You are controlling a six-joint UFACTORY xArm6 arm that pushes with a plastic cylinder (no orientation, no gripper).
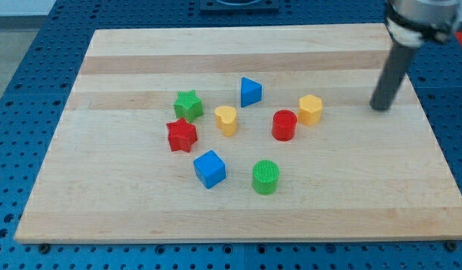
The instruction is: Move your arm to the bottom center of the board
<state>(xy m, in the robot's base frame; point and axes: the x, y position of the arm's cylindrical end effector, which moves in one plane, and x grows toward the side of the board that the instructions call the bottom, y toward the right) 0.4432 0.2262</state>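
My tip (379,108) rests on the wooden board (103,202) at the view's right, in the upper half. It touches no block. The nearest block is a yellow hexagon (310,109), to the tip's left. A red cylinder (284,125) sits beside that hexagon. A blue triangle (250,91), a yellow heart-shaped block (226,120), a green star (188,104) and a red star (181,135) lie around the middle. A blue cube (210,169) and a green cylinder (265,177) lie nearer the view's bottom.
The board lies on a blue perforated table (21,90). The rod's thick dark body and its mount (418,19) rise to the view's top right corner.
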